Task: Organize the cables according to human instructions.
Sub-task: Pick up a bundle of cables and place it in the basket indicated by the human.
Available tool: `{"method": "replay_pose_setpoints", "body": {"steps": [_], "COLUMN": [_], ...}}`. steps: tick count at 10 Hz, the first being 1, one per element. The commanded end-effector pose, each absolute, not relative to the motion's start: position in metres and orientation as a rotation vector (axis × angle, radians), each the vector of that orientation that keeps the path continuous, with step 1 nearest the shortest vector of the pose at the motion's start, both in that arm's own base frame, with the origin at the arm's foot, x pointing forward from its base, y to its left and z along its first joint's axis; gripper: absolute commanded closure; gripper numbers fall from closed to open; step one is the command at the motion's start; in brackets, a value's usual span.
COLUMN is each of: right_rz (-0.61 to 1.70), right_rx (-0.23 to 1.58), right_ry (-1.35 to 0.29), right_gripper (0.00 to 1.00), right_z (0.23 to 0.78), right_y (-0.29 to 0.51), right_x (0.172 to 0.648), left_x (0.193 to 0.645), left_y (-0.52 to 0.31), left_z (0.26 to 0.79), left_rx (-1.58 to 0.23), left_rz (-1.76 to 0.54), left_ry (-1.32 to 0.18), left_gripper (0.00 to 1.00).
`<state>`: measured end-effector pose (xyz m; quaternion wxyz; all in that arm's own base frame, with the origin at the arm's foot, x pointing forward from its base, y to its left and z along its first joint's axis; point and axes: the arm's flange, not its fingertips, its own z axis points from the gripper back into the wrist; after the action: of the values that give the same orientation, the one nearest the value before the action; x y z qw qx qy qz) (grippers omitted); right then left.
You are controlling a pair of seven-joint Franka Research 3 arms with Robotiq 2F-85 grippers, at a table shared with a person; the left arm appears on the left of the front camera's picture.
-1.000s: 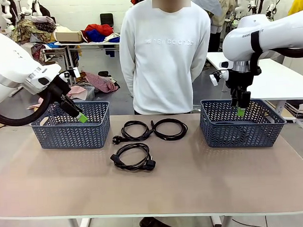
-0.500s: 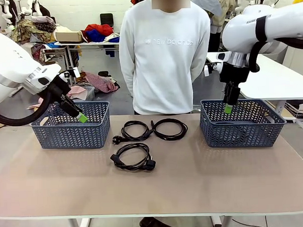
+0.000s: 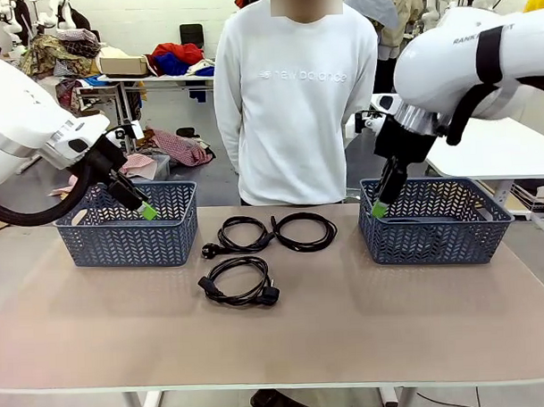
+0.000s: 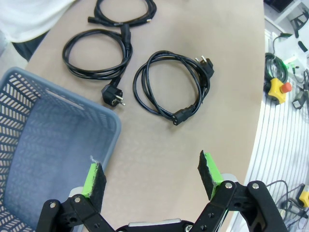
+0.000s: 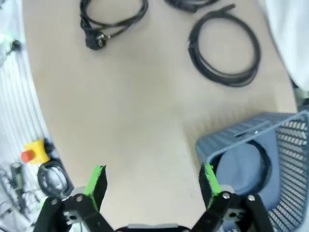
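Note:
Three coiled black cables lie mid-table: one [image 3: 242,233] beside another [image 3: 305,231], and a third [image 3: 239,281] nearer me with chunky plugs. A fourth cable [image 5: 247,163] lies coiled inside the right blue basket [image 3: 434,242]. My right gripper [image 3: 379,209] hangs open and empty over that basket's left rim; the right wrist view shows its green pads [image 5: 99,176] wide apart above bare table. My left gripper [image 3: 146,210] is open and empty over the right end of the left blue basket [image 3: 121,244]; the left wrist view looks down on this basket's corner [image 4: 48,145] and the nearest cable [image 4: 166,87].
A person in a white sweatshirt [image 3: 295,95] stands at the far edge behind the cables, hands out of sight. The table's near half is bare tan surface [image 3: 304,345]. The table edge, a yellow stop button [image 4: 277,87] and floor clutter show past it in the left wrist view.
My right gripper has swung left from above the right basket's interior to its left rim, tilting toward the table's middle. The left arm and the cables have not moved.

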<state>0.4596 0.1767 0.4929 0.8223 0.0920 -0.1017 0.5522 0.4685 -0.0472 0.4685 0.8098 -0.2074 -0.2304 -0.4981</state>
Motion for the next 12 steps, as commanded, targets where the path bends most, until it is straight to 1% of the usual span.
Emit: {"method": "replay_pose_setpoints", "body": {"steps": [1, 5, 6, 7, 8, 12], "right_rz": [1.178, 1.239, 1.244, 1.256, 1.222, 1.222], "right_rx": [0.236, 0.257, 0.263, 0.274, 0.235, 0.235], "right_ry": [-0.267, -0.303, -0.285, -0.259, -0.247, -0.247], "right_gripper": [0.00, 0.00, 0.00, 0.00, 0.00, 0.00], "right_z": [0.473, 0.457, 0.454, 0.452, 0.459, 0.459], "right_y": [0.184, 0.196, 0.199, 0.201, 0.204, 0.204], "right_x": [0.440, 0.408, 0.403, 0.401, 0.411, 0.411], "left_x": [0.466, 0.466, 0.466, 0.466, 0.466, 0.466], "left_y": [-0.047, -0.047, -0.047, -0.047, -0.047, -0.047], "left_z": [0.468, 0.468, 0.468, 0.468, 0.468, 0.468], "left_rx": [-0.466, -0.466, -0.466, -0.466, -0.466, -0.466], "left_rz": [-1.064, -1.064, -1.064, -1.064, -1.064, -1.064], "left_ry": [-0.511, -0.511, -0.511, -0.511, -0.511, -0.511], "left_gripper": [0.00, 0.00, 0.00, 0.00, 0.00, 0.00]}}
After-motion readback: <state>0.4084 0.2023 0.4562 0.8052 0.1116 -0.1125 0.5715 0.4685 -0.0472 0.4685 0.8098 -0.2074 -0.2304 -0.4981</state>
